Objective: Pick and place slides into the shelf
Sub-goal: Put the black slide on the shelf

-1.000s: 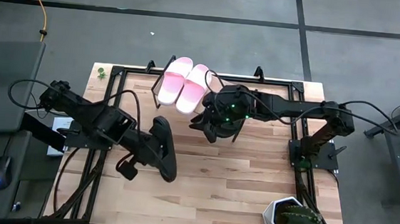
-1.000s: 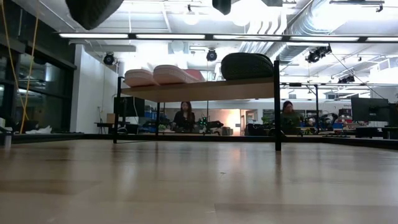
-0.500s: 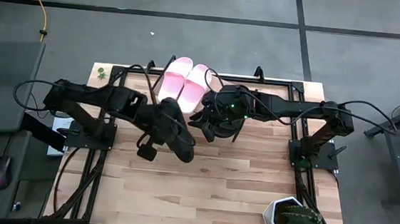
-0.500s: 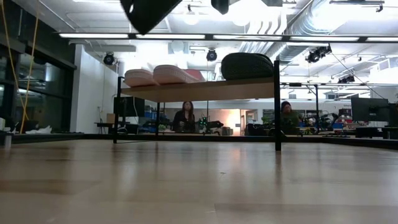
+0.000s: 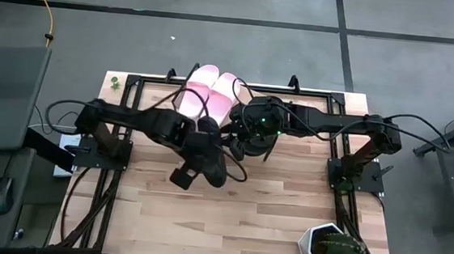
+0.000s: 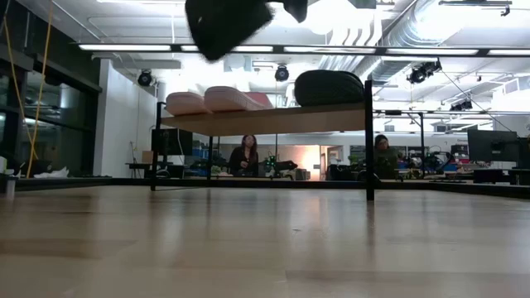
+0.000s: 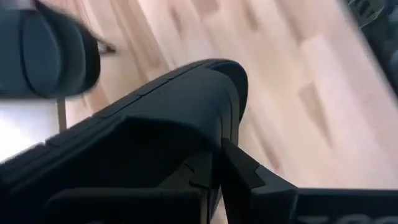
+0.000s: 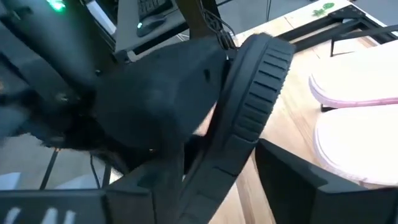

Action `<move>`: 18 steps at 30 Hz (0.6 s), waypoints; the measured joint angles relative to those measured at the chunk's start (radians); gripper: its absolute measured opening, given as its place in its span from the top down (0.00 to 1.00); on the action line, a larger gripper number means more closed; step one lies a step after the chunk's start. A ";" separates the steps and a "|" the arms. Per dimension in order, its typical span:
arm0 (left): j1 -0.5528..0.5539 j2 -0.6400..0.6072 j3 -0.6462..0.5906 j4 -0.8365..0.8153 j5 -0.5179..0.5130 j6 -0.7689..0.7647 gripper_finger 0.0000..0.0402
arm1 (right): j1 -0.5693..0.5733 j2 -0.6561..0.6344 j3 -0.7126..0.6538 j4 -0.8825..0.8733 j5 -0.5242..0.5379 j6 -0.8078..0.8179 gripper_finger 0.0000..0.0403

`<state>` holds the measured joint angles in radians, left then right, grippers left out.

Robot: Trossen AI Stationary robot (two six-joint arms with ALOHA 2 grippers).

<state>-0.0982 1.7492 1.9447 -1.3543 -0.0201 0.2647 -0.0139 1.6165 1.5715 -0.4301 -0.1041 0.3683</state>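
Observation:
My left gripper [image 5: 201, 145] is shut on a black slide [image 5: 211, 157], high above the table's middle. The same slide shows at the low view's top edge [image 6: 222, 25]. Two pink slides [image 5: 209, 93] lie side by side on the slanted wooden shelf [image 6: 273, 120]. Another black slide [image 6: 329, 87] rests on the shelf beside them, mostly hidden under my right arm in the high view. My right gripper [image 5: 246, 141], its fingers apart, is at the black slide that my left gripper holds. A black slide [image 8: 255, 106] fills its wrist view, with the pink slides [image 8: 357, 93] beyond. My left gripper holds the black slide by its wide strap [image 7: 208, 134], pinched between the two fingers. Both fingers show, meeting at the strap's edge. The slide is lifted clear of the table and hangs tilted below the gripper.
A potted cactus [image 5: 331, 247] stands at the table's near right corner. The shelf's thin black frame [image 6: 368, 141] stands on the far part of the table. Cables trail from both arms. People sit in the room beyond the table [image 6: 246, 157].
My left gripper has carried the black slide from the near left part of the table toward the right and far edge, close up to my right gripper and the shelf. The slide stayed lifted and turned slightly on the way.

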 joint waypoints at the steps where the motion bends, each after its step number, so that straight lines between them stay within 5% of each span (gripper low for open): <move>1: 0.000 0.010 0.000 -0.015 -0.018 0.004 0.98 | 0.000 0.000 0.000 0.000 0.000 -0.002 0.52; 18: 0.000 0.019 0.094 0.046 -0.040 0.044 0.98 | 0.001 0.004 0.000 0.017 0.052 -0.036 0.49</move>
<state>-0.0982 1.7681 2.0386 -1.3088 -0.0597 0.3090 -0.0132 1.6203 1.5715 -0.4134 -0.0525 0.3321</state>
